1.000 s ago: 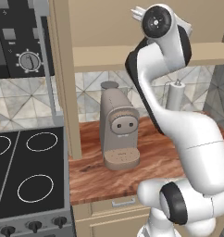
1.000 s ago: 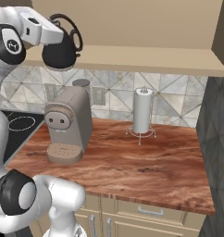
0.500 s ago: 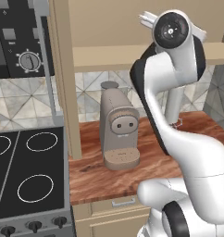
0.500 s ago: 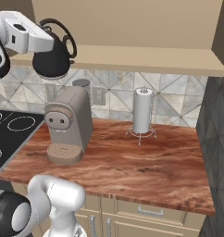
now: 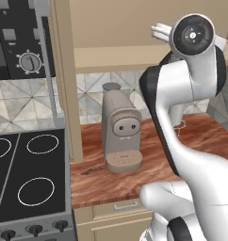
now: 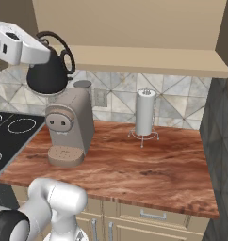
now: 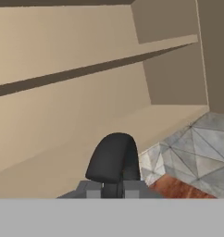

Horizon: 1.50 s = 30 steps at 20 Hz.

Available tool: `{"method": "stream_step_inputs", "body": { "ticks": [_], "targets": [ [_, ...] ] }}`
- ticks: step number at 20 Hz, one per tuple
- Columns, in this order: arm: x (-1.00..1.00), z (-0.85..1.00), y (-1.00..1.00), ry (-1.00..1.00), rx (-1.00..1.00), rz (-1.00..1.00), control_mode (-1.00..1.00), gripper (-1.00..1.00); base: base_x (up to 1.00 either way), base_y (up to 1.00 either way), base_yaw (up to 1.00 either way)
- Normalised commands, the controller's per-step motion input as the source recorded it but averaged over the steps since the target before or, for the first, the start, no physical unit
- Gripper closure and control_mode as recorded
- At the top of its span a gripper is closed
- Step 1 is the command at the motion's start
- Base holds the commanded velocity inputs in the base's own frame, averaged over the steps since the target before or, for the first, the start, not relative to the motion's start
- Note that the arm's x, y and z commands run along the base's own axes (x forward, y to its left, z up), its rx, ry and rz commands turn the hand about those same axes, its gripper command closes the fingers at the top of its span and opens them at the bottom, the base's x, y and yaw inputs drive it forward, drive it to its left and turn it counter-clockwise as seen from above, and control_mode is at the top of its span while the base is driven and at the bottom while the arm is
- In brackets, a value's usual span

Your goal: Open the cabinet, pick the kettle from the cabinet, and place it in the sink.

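One kettle (image 6: 47,75) hangs in the air, carried by the gripper (image 7: 113,190), whose fingers are clenched on the looped handle; in the hand view that black loop rises right between them. Seen from the right base view, it is clear of the cabinet (image 5: 134,56) and sits just above the taupe coffee machine (image 6: 69,127), slightly to its left, apparently apart from it. Farther back on the worktop (image 6: 134,164) stands a paper-towel roll (image 6: 145,113), well apart to the right, against the tiled wall.

To my mind the step in hand is the carry toward the sink. It calls for lifting or sliding the kettle away from the coffee machine's top before any descent, keeping it level so it does not swing on its handle, and holding the grip firm throughout.
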Motion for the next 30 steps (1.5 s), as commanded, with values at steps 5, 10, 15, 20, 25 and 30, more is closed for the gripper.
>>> {"method": "stream_step_inputs", "body": {
  "ticks": [5,10,15,20,25,30],
  "targets": [
    [-0.4,-0.18,-0.04,0.19,0.0,0.0,-1.0,1.0,0.0,0.0,0.0],
    [-0.3,-0.34,-0.02,0.06,0.0,0.0,-1.0,1.0,0.0,0.0,0.0],
    [-0.22,-0.44,-0.02,0.0,0.0,0.0,-1.0,1.0,0.0,0.0,0.0],
    [-0.21,-0.44,-0.03,0.0,0.0,0.0,-1.0,1.0,0.0,0.0,0.0],
    [-0.11,-0.46,-0.01,0.0,0.0,-0.03,-1.0,1.0,0.0,0.0,0.0],
    [-0.05,-0.44,-0.01,0.0,0.0,-0.07,-1.0,1.0,0.0,0.0,0.0]
  ]
}}
